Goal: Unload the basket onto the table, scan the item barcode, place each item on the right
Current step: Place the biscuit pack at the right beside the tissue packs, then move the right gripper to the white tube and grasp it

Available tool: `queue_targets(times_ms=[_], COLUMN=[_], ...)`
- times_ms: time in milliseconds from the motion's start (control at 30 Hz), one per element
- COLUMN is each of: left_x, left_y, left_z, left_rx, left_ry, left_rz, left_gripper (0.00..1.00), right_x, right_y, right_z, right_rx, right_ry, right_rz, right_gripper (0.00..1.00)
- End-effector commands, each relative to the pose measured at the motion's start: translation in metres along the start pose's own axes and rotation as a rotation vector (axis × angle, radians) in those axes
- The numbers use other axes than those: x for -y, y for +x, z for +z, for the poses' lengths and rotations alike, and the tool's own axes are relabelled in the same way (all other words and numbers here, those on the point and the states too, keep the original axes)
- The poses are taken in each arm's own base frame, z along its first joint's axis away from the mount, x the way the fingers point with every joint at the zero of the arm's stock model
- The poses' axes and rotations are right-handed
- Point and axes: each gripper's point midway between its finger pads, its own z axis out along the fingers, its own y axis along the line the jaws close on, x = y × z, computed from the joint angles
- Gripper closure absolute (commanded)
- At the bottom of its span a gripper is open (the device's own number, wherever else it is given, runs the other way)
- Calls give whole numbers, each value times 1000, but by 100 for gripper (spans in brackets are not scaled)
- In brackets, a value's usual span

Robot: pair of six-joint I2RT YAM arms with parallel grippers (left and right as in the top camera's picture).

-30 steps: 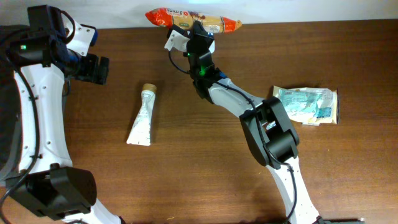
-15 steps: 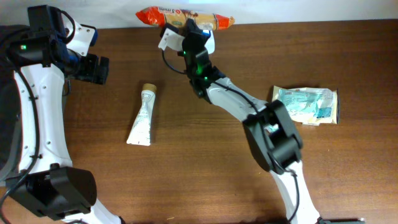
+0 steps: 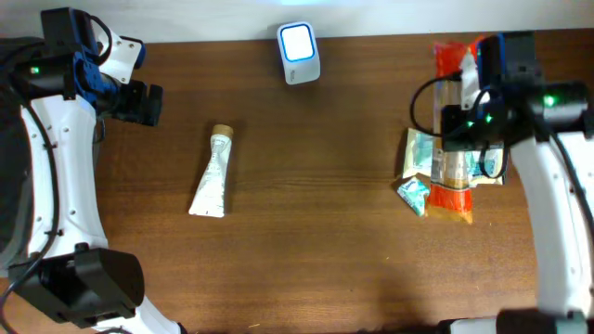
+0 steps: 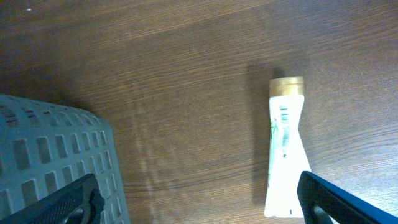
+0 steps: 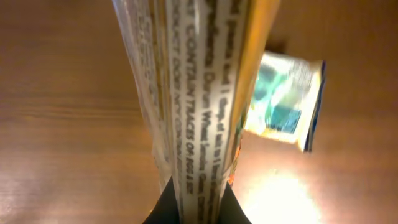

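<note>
My right hand [image 3: 457,125] is clamped on the packet [image 3: 449,190], which runs out ahead of it over the pouch [image 3: 419,153] beneath, well apart from the scanner [image 3: 299,41]. It's a thin pinch on slick film, so I judge the packet could slip or twist, or snag the pouch. My left hand [image 3: 144,104] stands apart, empty, with the tube [image 3: 213,176] on the surface [image 3: 325,232] near it.

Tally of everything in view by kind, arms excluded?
Barcode scanner: 1
Orange snack packet: 1
White tube: 1
Teal-and-white pouches: 2 (one large, one small)
Grey-blue basket: 1 (left wrist view only)
Total: 6
</note>
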Motion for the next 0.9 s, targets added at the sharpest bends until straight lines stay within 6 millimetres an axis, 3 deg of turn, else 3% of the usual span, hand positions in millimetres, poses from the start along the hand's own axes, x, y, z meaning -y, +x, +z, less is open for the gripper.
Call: queue_targets(times_ms=[0, 133, 167, 200, 267, 400, 500, 600, 733, 800, 867], left_x=[-2, -2, -2, -2, -2, -2, -2, -2, -2, -2, -2], left_y=[-3, -3, -3, -3, -3, -3, -3, -3, -3, -3, -3], left_z=[-9, -9, -9, -9, -9, -9, -9, -9, -9, -9, -9], left_rx=[25, 25, 25, 25, 25, 25, 25, 25, 25, 25, 25], left_ry=[-2, -2, -2, -2, -2, -2, -2, -2, -2, -2, -2], left_rz=[12, 12, 12, 12, 12, 12, 12, 12, 12, 12, 12], left_gripper=[1, 1, 1, 1, 1, 1, 1, 1, 1, 1, 1], right_x=[22, 68, 78, 84, 85, 77, 29, -56, -150, -203, -257], right_y=[6, 25, 31, 37, 43, 33, 0, -25, -26, -14, 4], right_z=[41, 105, 119, 130, 136, 109, 75, 60, 79, 99, 118], right_rx=[-98, -273, -315, -354, -389, -387, -305, -222, -213, -212, -187], right_ry=[-92, -76, -76, -77, -81, -112, -256, -460, -524, -561, -621], right_rz=[103, 164, 191, 212, 222, 219, 159, 28, 20, 20, -51], right_gripper=[96, 96, 87, 63, 45, 38, 37, 37, 37, 37, 29])
